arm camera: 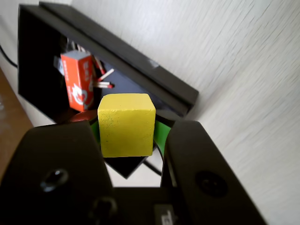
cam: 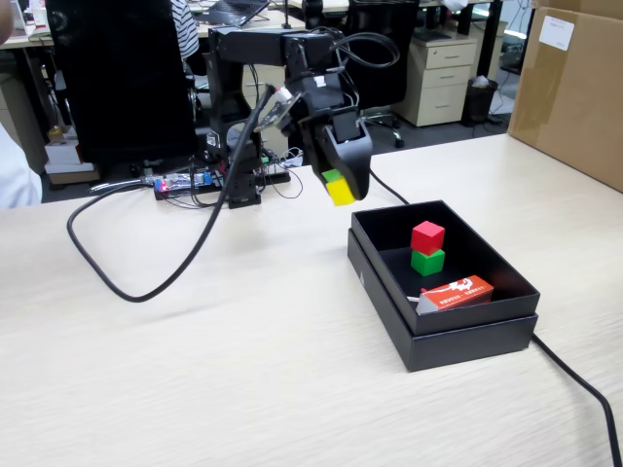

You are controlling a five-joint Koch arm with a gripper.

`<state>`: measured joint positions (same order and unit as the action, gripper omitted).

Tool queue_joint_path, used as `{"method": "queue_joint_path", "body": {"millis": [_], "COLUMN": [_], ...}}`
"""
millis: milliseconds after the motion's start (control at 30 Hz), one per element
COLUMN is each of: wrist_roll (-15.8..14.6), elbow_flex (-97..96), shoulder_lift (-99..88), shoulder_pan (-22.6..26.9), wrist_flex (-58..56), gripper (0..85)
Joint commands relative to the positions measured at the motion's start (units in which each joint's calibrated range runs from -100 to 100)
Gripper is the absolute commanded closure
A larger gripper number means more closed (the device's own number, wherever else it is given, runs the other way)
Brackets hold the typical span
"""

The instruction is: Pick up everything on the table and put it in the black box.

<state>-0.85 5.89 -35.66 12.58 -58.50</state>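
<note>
My gripper point(cam: 341, 187) hangs above the table point(cam: 195, 370), just left of the black box point(cam: 443, 341), and is shut on the yellow cube point(cam: 341, 191). In the wrist view the yellow cube point(arm camera: 125, 124) sits squeezed between the two dark jaws of the gripper point(arm camera: 133, 130), with a green cube showing behind it. Inside the box the red cube point(cam: 427, 236) stands on top of another green cube point(cam: 427, 261). The box rim point(arm camera: 117, 51) runs across the upper left of the wrist view.
A flat orange-red packet point(cam: 458, 291) lies in the box's front corner, with loose matches point(arm camera: 105, 79) beside it. A black cable point(cam: 127, 282) loops over the table's left. Another cable point(cam: 584, 389) trails off right. A brown carton point(cam: 574, 88) stands far right.
</note>
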Motion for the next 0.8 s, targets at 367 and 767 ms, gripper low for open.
{"method": "queue_joint_path", "body": {"millis": [367,767], "wrist_roll": [-3.0,-4.4], "elbow_flex": [28.4,30.9], "shoulder_lift": [37.4,52.5], "shoulder_pan": [2.1,2.8], "wrist_flex": [-0.2,-0.3], "gripper": [84.6,65.6]}}
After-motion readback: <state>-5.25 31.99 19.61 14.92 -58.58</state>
